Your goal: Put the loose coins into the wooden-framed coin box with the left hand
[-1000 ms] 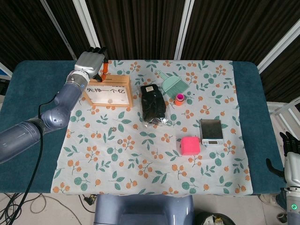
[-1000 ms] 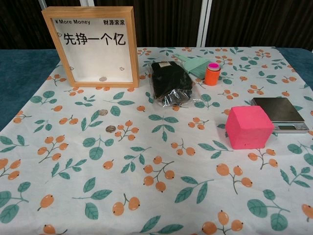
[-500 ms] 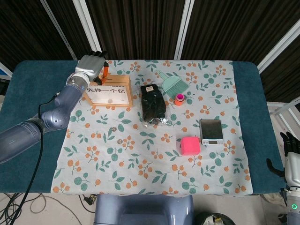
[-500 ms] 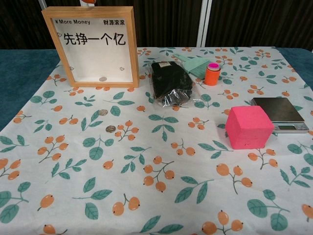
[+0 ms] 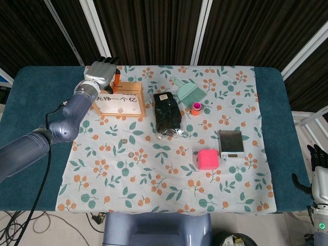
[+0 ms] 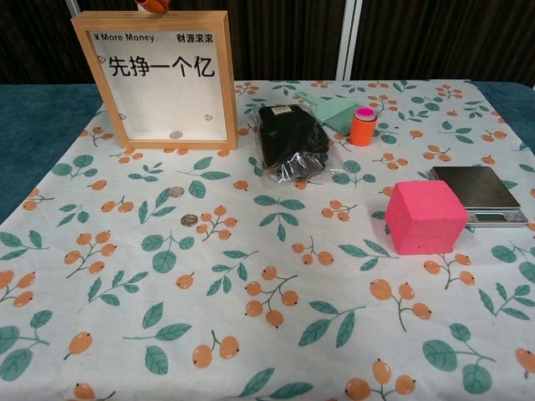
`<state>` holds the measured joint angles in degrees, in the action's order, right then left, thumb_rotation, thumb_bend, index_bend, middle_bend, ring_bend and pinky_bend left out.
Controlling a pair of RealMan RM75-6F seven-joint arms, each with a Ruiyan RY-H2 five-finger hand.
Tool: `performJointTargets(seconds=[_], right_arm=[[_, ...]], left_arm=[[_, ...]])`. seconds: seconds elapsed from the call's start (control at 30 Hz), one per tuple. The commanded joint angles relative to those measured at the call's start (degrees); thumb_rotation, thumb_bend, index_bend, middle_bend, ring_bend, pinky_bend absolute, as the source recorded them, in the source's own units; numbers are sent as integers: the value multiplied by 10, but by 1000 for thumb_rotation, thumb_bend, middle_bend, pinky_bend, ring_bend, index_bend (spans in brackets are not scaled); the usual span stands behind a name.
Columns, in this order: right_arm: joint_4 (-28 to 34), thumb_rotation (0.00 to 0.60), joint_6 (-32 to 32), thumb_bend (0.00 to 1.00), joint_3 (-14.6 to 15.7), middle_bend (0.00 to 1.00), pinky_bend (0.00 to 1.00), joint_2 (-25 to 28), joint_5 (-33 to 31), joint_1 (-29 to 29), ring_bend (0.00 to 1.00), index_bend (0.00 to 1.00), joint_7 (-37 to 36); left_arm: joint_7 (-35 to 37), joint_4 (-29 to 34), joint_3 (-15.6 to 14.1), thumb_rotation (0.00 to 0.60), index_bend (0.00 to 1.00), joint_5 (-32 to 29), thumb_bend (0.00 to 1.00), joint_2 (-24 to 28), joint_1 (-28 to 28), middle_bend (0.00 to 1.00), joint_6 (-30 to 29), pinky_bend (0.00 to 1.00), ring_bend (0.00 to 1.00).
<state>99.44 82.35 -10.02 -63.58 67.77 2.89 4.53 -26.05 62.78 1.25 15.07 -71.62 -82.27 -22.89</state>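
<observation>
The wooden-framed coin box stands upright at the back left of the flowered cloth. One coin lies inside it at the bottom. My left hand hovers over the box's top left edge, and an orange object it holds pokes in just above the frame. Whether the hand also holds a coin is hidden. Two loose coins lie on the cloth in front of the box, also seen as small coins from above. My right hand hangs off the table's right edge, holding nothing.
A black bag lies right of the box. Behind it are a green dustpan brush and an orange roll. A pink cube and a small scale sit at the right.
My left hand has shifted slightly toward the box's top, and the orange object it holds now shows above the frame in the chest view. The coins and right hand have not moved.
</observation>
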Motion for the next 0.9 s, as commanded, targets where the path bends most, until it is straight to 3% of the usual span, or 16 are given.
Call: performJointTargets(seconds=[0.03,0.9], right_arm=[[0,600,-1,395,0,25,0,0,0,0,0,89,0],[3,600,1,395,1,26,0,1,-1,-1,0,89,2]], left_arm=[[4,1,-6,600,615,2,568,1,-3,1,-1,0,0],[33,-7,-55,600,532,3,525,-5,-29,22,-3,0,0]])
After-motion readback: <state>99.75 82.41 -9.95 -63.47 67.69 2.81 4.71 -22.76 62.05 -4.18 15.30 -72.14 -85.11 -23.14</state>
